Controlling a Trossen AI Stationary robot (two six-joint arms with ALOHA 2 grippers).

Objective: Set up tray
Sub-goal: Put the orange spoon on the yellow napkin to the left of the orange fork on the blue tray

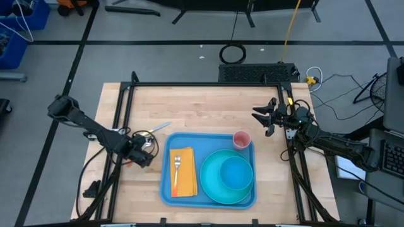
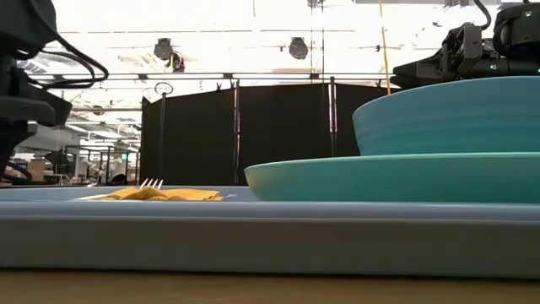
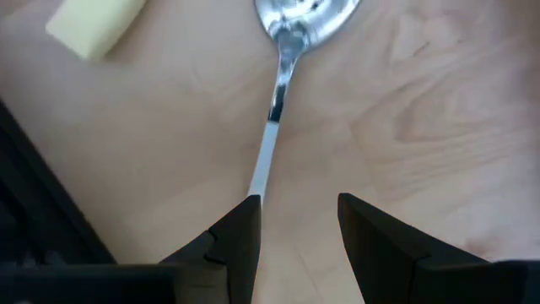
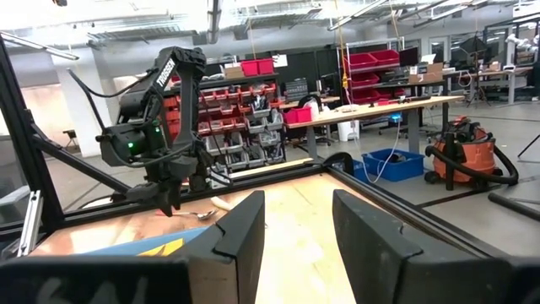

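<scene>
Tray point(image 1: 165, 189) at desk point(image 1: 202, 107) centre-front, already carrying napkin w/ fork point(image 1: 177, 165), plate + bowl point(image 1: 235, 173), pink cup point(image 1: 241, 139). Left gripper point(image 3: 297, 215) low over spoon point(image 3: 291, 42) just left of tray, part open, empty, handle tip at one finger. Centre handle btw fingers before closing; thin, flat, likely to slip. Right gripper point(image 4: 297, 221) parked by right rail, part open, empty.

Left gripper point(image 1: 144, 151) low over a spoon point(image 1: 146, 133), just beside the tray point(image 1: 165, 189). Right gripper point(image 1: 264, 117) raised, near a pink cup point(image 1: 241, 139).
</scene>
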